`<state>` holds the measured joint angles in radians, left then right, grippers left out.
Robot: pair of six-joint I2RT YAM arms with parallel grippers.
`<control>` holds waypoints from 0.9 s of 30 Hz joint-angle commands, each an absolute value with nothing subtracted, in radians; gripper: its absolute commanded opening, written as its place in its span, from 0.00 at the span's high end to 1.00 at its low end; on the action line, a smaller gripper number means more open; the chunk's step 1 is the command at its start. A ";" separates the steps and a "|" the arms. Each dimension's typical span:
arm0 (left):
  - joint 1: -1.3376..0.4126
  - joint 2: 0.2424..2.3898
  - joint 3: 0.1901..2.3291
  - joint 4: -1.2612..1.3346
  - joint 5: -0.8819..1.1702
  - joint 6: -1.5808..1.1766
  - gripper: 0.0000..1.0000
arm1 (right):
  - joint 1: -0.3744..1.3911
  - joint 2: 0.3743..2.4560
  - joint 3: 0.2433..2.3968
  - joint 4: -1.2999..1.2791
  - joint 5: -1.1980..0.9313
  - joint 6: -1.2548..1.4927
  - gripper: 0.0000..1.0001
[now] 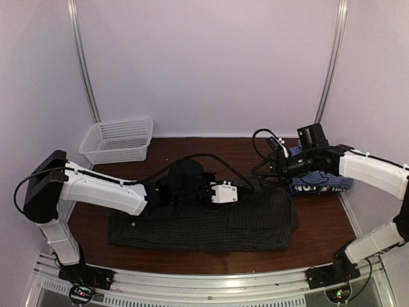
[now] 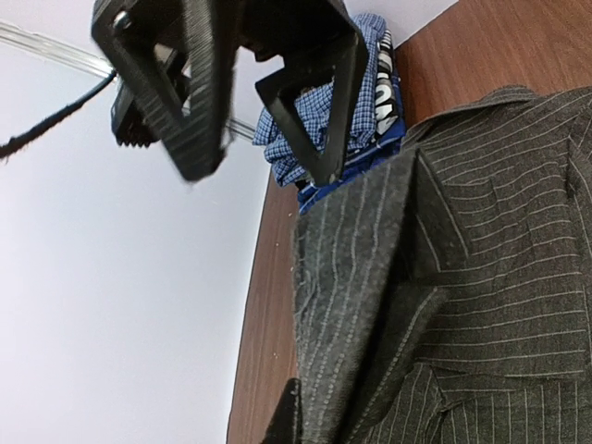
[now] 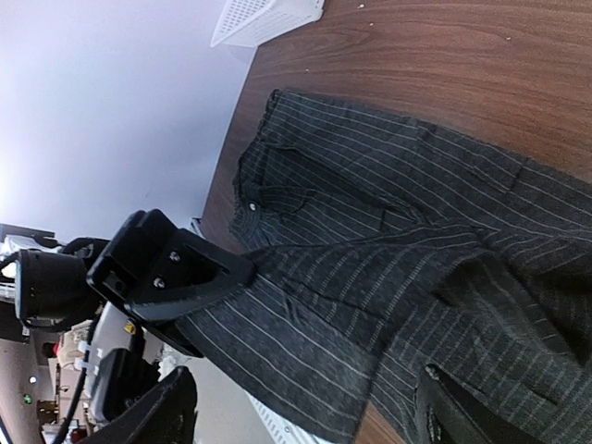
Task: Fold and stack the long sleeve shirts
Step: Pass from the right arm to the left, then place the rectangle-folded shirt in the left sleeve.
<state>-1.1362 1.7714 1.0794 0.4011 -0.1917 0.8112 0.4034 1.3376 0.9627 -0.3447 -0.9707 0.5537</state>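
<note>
So the left gripper [image 2: 257, 174] is closed with a fold of cloth between its fingers, hanging just above the black pinstriped shirt [image 1: 204, 227]. That shirt lies spread flat on the brown table [image 1: 192, 150], right under the gripper and running out to both sides of it. From the left wrist cam, a flap of the pinstriped cloth near the collar stands up a bit, held between the fingertips.

Past the tips of that same gripper sits the small pile: a blue-white checked shirt [image 2: 276, 143] bunched up against a navy shirt with white lettering [image 2: 387, 92].

The right gripper [image 3: 220, 326] is spread apart, not clamped on anything. It points toward the left gripper, with the black shirt stretched out below and ahead of it. The pile sits behind its fingers, under the wrist.

A white mesh basket [image 1: 118, 142] sits well apart from both grippers, off past the left arm by the back wall.
</note>
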 commanded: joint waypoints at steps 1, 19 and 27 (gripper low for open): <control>-1.141 1.700 1.039 0.474 -0.230 0.755 1.00 | 0.374 1.255 1.000 -0.531 -0.794 0.386 0.16; -1.154 1.661 1.419 -0.155 0.166 0.269 1.00 | 0.302 1.178 1.006 -0.515 -0.350 0.343 0.00; -1.291 1.632 1.487 -0.263 0.169 0.291 1.00 | 0.301 1.181 0.990 -0.499 -0.310 0.299 0.00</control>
<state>-1.2243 1.6684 1.4250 -0.1867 0.1280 0.3115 0.3069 1.1847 1.0042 -0.5339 -0.3607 0.3325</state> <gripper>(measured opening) 0.025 0.996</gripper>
